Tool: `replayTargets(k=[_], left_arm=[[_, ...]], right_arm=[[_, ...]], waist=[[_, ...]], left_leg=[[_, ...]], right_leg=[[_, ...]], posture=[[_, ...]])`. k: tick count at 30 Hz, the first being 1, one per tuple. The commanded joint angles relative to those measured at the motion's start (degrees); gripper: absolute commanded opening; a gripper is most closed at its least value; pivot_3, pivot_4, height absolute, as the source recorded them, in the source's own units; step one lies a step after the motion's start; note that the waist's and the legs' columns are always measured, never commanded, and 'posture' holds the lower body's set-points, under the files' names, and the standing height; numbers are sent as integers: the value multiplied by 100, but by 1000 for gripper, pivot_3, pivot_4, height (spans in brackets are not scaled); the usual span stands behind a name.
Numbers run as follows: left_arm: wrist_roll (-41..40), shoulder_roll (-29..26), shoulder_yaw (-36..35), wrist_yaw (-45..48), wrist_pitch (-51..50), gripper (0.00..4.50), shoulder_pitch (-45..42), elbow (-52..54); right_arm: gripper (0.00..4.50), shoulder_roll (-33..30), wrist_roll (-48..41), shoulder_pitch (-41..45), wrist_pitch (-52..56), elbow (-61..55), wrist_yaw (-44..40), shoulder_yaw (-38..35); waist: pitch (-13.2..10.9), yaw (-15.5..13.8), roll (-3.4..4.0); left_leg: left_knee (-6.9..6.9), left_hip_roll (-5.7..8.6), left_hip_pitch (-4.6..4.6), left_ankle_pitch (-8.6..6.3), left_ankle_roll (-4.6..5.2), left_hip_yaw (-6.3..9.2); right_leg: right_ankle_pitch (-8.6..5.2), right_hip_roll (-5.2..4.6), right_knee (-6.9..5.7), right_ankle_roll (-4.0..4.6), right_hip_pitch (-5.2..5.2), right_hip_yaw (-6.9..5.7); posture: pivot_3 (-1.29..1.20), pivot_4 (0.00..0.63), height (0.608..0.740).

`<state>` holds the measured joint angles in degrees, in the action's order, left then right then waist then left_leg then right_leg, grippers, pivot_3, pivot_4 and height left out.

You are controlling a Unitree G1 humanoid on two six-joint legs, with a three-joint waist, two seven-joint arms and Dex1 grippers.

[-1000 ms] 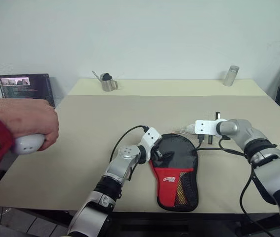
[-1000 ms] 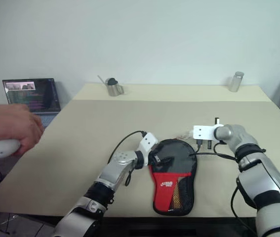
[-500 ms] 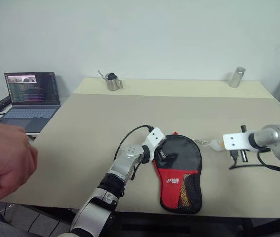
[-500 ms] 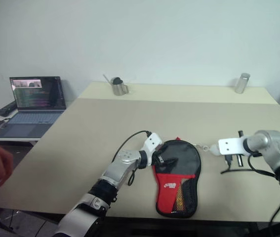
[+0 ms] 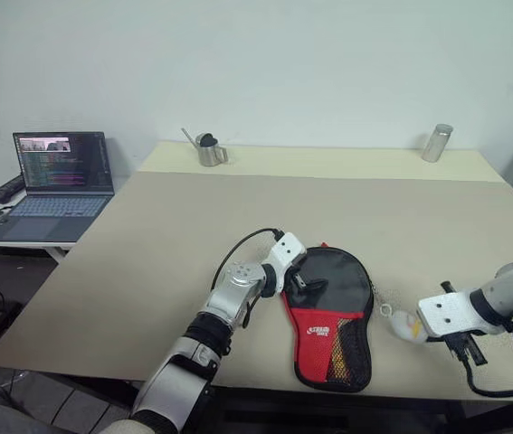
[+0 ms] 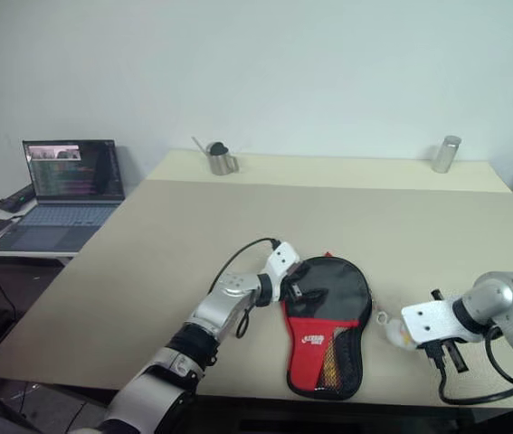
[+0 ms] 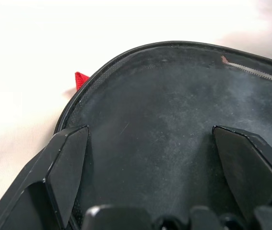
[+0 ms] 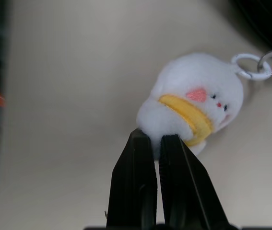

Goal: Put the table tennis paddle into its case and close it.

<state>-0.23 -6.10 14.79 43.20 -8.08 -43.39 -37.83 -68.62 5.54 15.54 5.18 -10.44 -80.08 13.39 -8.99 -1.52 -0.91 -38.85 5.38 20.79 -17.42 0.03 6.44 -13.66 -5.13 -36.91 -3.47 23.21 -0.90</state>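
The paddle-shaped soft fabric case, black above and red below with white lettering and a mesh pocket, is lying flat near the front edge of the wide beige table. Its fluffy white pompom charm, banded in yellow and hung on a small metal ring, is being pinched at one edge by the right gripper, whose black fingers are pressed together on the fluff, just to the right of the case. The left gripper is being held with its fingers spread wide over the case's black upper part. An open laptop, a small metal pitcher and a metal cylinder are standing well apart from the case.
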Motion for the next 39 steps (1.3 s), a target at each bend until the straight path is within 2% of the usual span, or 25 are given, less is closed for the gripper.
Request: replayTargets(k=[1,12,15,28,33,39], left_arm=[[223,16,122,-88,-79,4500,42,-337],[318,-37,177,-130,-141,4500,23,-425],[344,-67,201,-136,-182,4500,46,-414],[429,-149,306,-160,-377,4500,155,-322],[453,-161,334,-138,-374,4500,138,-364],[462,-143,321,-166,-283,4500,24,-503]], right_arm=[[33,-150,-108,-437,47,-567,-203,30],[33,-538,-442,-1627,-207,-1789,-588,109],[33,-597,-445,-1815,-359,-2032,-658,209],[33,-804,-351,-2328,-683,-2572,-788,486],[33,-907,-508,-2211,-586,-2436,-714,134],[33,-514,-570,-986,-66,-1966,-705,80]], waist=[[1,-11,-1],[3,-26,-9],[5,-30,-12],[13,0,-25],[15,0,-25],[15,10,-27]], left_leg=[[0,0,0,0,0,1],[0,-2,1,0,-1,2],[0,-3,1,-1,-1,3],[-4,-4,-8,-5,1,-3],[-3,-4,-8,-5,1,-5],[-5,-4,-9,-5,1,-5]], right_leg=[[0,0,0,0,0,-2],[-3,0,4,-4,-3,-3],[-18,0,4,-29,-3,-5],[-22,-1,2,-41,-10,5],[-22,1,3,-41,-10,7],[-22,0,2,-41,-10,7]], posture=[[0,150,740],[0,150,740],[0,150,740],[0,150,740],[0,150,740],[0,150,740]])
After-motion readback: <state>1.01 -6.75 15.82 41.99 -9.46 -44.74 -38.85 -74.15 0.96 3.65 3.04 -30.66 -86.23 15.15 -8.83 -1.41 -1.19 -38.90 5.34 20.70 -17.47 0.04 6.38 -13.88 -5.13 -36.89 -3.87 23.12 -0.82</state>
